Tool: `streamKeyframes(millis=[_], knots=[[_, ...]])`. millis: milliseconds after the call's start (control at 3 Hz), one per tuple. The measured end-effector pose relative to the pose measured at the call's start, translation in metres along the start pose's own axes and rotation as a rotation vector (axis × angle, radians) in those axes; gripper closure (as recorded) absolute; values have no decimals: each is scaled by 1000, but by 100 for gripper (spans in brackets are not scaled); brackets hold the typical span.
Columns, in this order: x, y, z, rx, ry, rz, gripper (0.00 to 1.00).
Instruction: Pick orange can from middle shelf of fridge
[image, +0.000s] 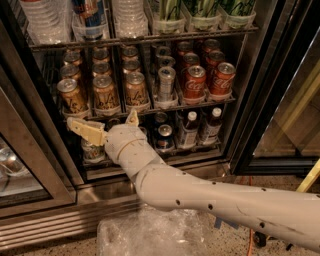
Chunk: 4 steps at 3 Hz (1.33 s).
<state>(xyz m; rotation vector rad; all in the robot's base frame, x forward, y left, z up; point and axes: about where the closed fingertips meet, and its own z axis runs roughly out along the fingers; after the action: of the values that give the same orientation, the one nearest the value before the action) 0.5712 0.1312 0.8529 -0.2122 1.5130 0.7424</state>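
The fridge (35, 165) stands with its door open, and everything here reads off the middle shelf (165, 109), the dark wire rack with a thin front rail. On the left half of that shelf the orange cans stand upright in three files running front to back, packed close so each file feeds forward. The front three sit right behind the rail, and the orange can (105, 93) in the centre file is the likeliest target, though which one is meant cannot be told. To the right on the same shelf stand a slim silver can (166, 83) and the red Coca-Cola cans (195, 83). The gripper (102, 125) hangs just below the shelf's front rail, under the left and centre files. Its pincer is spread wide, one of its fingers (85, 131) reaching left and the other pointing up toward the rail, with nothing between them. That spread suits a can's width, but the hand sits too low. It probably needs to rise above the rail and turn before it can close round a can. The arm (225, 202) reaches in from the lower right, below shelf level.
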Motion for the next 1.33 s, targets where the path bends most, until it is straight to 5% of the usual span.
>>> streamKeyframes(millis=[333, 667, 1000, 1333], knots=[[1, -2, 2, 60, 14, -105, 0], [4, -5, 4, 150, 22, -290, 0], [1, -9, 6, 219, 16, -409, 0], [1, -10, 7, 222, 16, -407, 0]])
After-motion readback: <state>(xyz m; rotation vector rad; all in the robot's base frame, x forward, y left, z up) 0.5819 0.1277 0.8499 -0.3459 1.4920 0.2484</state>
